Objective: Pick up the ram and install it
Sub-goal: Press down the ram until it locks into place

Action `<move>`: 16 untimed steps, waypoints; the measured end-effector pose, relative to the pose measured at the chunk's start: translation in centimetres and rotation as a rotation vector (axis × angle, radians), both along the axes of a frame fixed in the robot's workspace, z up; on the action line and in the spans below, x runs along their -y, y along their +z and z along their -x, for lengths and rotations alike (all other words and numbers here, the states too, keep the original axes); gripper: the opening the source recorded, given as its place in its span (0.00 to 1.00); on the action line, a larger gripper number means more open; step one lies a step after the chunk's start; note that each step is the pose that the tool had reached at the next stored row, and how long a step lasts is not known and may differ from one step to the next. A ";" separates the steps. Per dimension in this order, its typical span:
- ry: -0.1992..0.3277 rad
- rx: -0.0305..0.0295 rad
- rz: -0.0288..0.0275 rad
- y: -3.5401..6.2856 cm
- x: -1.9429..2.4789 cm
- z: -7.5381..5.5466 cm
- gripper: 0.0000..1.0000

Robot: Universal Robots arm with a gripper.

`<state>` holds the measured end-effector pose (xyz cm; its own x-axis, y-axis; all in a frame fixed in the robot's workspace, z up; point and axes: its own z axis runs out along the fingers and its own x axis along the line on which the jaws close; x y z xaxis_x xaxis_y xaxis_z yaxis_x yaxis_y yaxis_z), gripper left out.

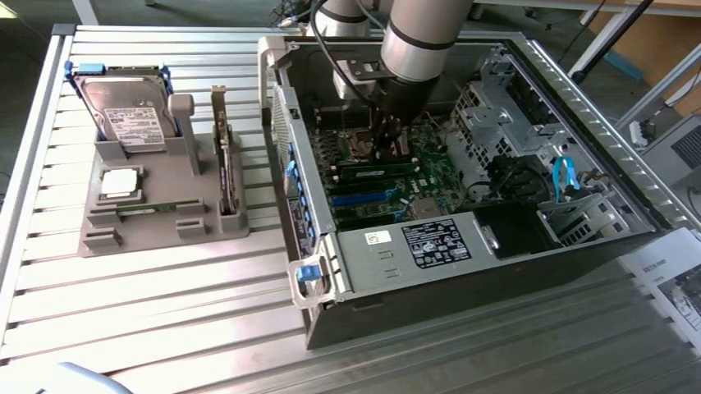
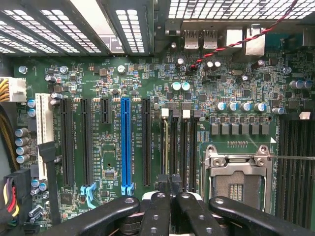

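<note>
Slatted aluminium table [image 1: 164, 295], ribs running across. Directly on it: grey parts holder [image 1: 164, 217] toward the exterior view's left, open PC case [image 1: 460, 279] lying on its side just beside it toward the right, side panel off. White object [image 1: 82, 379] at the near left edge, cut off. Printed sheet [image 1: 671, 283] at the far right.

The hand [image 1: 389, 148] presses the ram [image 1: 373, 171] into the motherboard [image 1: 432, 176].

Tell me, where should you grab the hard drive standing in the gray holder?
Probably its upper half, coming down from above. The hard drive stands on edge in the gray holder, but nearly all of it sticks out, and its broad flat faces look easy to pinch.
</note>
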<state>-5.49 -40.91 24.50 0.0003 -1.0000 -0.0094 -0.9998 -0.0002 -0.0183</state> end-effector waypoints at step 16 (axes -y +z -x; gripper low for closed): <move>0.000 0.0002 -0.0001 0.00 0.00 0.9 0.10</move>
